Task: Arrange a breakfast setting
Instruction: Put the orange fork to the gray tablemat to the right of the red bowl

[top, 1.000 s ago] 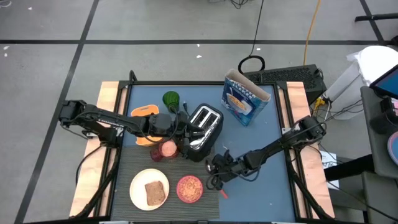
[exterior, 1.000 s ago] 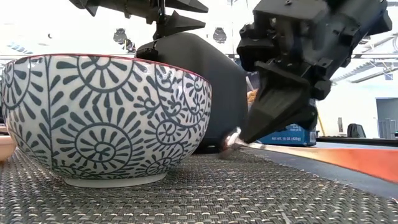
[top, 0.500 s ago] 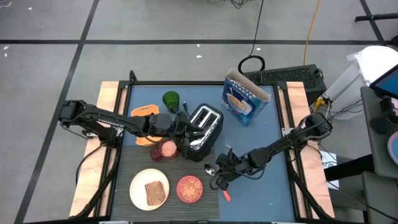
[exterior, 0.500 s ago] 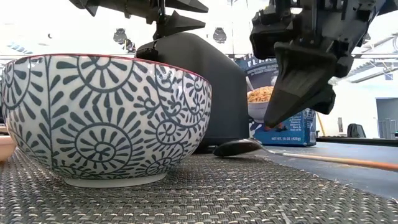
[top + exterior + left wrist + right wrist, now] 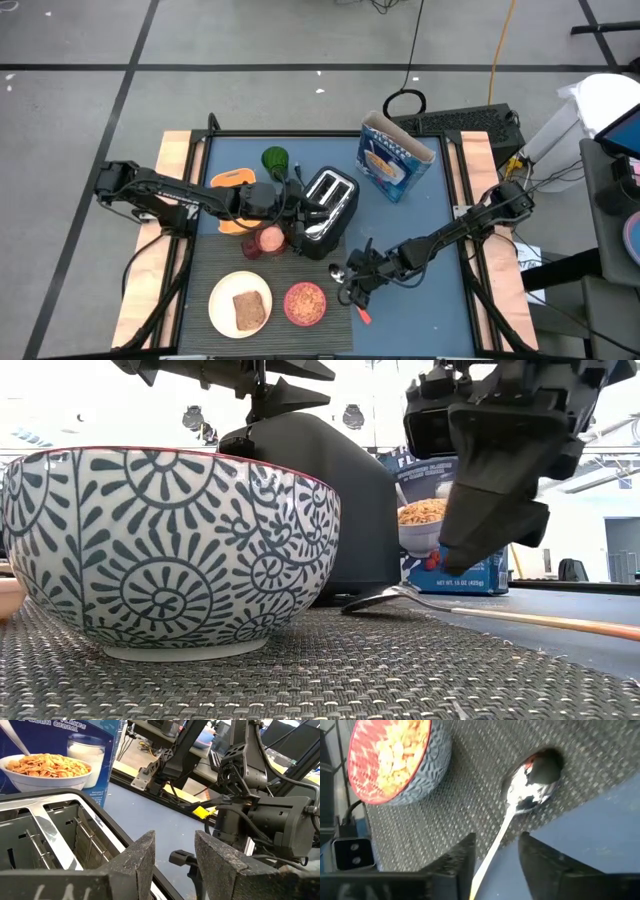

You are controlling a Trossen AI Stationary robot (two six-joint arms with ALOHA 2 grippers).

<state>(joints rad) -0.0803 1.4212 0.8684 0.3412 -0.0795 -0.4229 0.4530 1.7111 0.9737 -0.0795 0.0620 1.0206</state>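
**Spoon on mat, right gripper above it**

The spoon (image 5: 530, 790) lies on the woven mat (image 5: 470, 800) beside the cereal bowl (image 5: 305, 303). The right gripper (image 5: 495, 857) hovers over its handle, fingers parted, apparently not touching it. The left gripper (image 5: 172, 852), partly open and empty, sits at the toaster (image 5: 328, 210).

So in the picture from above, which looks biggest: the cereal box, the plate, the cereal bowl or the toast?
1. Cereal box and plate: the box looks biggest, then the plate.
2. Cereal bowl.
3. Toast, smallest.
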